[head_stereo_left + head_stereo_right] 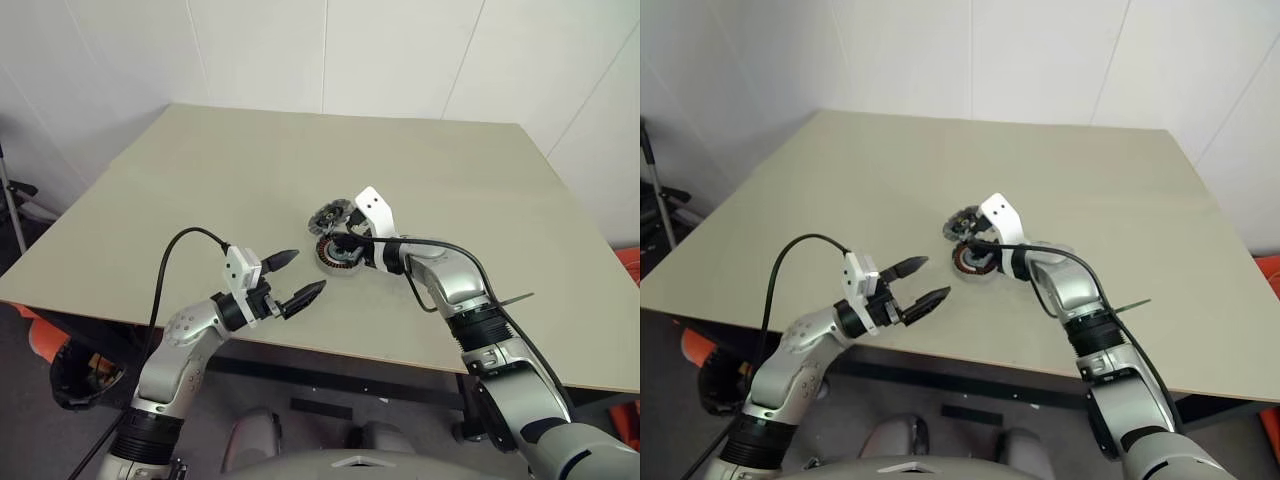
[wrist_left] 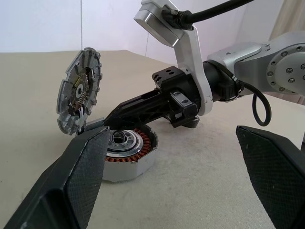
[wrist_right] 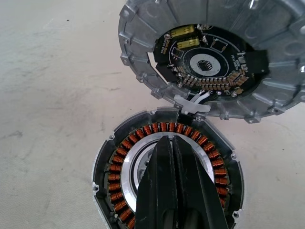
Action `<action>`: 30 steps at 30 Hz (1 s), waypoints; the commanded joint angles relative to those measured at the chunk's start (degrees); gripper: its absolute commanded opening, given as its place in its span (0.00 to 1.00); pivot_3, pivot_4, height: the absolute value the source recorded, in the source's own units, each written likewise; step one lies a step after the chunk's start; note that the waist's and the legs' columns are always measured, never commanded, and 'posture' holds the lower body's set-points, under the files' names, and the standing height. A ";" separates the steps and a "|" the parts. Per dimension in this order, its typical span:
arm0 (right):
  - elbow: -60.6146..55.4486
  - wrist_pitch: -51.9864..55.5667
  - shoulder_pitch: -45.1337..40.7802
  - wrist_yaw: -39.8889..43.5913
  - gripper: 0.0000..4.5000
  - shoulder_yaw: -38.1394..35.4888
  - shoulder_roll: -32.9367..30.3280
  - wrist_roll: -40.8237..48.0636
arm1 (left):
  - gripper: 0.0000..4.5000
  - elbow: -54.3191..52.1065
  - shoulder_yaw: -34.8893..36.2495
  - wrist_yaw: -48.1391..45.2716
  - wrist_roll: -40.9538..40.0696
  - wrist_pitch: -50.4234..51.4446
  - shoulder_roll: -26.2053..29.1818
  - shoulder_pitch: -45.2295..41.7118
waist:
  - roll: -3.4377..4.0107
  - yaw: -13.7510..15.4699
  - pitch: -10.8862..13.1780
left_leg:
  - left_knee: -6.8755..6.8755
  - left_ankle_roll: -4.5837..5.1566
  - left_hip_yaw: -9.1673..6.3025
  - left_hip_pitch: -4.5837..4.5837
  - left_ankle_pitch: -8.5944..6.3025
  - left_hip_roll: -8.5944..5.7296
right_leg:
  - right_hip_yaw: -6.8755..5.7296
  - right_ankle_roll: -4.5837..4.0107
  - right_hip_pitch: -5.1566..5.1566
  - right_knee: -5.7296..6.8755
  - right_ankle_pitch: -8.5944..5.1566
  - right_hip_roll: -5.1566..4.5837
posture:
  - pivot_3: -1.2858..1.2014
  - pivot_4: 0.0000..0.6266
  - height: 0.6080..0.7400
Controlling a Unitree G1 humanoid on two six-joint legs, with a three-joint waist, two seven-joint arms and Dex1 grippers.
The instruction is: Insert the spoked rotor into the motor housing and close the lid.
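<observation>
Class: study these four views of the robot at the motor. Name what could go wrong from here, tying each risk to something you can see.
1. The shut right gripper sits over the motor housing centre; a slip might scrape the copper windings.
2. The lid stands tilted on edge beside the housing, joined by a pale connector; a knock could topple it or strain that link.
3. The open left gripper hovers apart, so nothing steadies the housing.

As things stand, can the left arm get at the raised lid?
Probably yes: the lid stands tilted open beyond the motor housing, and the right gripper, shut over the housing, leaves the open left gripper's path clear.
</observation>
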 commanded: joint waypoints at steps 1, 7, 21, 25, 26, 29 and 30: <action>0.43 -1.68 -1.83 -0.03 0.01 -0.55 0.39 -0.39 | 1.00 -0.71 0.69 -0.29 -0.41 -1.07 -0.14 -0.80 | 0.00 -0.01 0.00 | 0.00 0.00 0.00 0.00 0.00 0.00 | 0.00 0.00 0.00 0.00 0.00 0.00 | 0.52 0.00 1.00; 1.77 -2.25 -2.15 -0.10 0.01 -0.66 0.75 -0.55 | 1.00 0.57 0.59 -0.32 -0.10 -1.27 -0.53 -1.73 | 0.00 -0.02 0.00 | 0.00 0.00 0.00 0.00 0.00 0.00 | 0.00 0.00 0.00 0.00 0.00 0.00 | 0.52 0.00 1.00; 8.23 -5.11 -2.67 -0.51 0.01 -0.88 1.77 -1.42 | 1.00 -0.05 -0.05 0.40 0.46 -0.84 -1.18 -1.84 | 0.00 -0.03 0.00 | 0.00 0.00 0.01 0.01 0.00 0.01 | -0.01 -0.03 0.01 0.00 0.01 0.00 | 0.52 0.00 1.00; 7.47 -5.09 -1.85 -0.28 0.01 -1.27 1.25 -1.14 | 1.00 0.14 0.12 0.19 0.48 -1.19 -1.10 -1.48 | 0.00 -0.03 0.00 | 0.01 0.00 0.01 0.03 0.00 0.00 | -0.01 -0.03 0.03 0.00 0.01 0.00 | 0.52 0.00 1.00; 6.36 -4.84 -1.46 -0.30 0.01 -1.62 0.96 -0.88 | 1.00 0.25 0.16 0.13 0.49 -1.27 -1.09 -1.44 | 0.00 -0.03 0.00 | 0.01 0.00 0.01 0.03 0.00 0.01 | 0.00 -0.03 0.03 0.00 0.01 0.00 | 0.52 0.00 1.00; 0.98 -3.31 0.28 -0.38 0.01 -3.19 -0.25 0.34 | 1.00 0.36 0.24 0.03 0.53 -1.45 -1.05 -1.27 | 0.00 0.15 0.00 | 0.01 0.00 0.00 0.02 0.00 0.00 | -0.01 -0.03 0.03 -0.01 0.01 0.00 | 0.52 0.00 1.00; -1.33 -2.48 1.07 -0.37 0.01 -3.67 -0.76 0.74 | 1.00 0.34 0.28 0.00 0.53 -1.52 -1.02 -1.16 | 0.00 0.18 0.00 | 0.01 0.01 0.00 0.01 -0.01 0.00 | -0.01 -0.03 0.03 -0.01 0.01 -0.01 | 0.52 0.00 1.00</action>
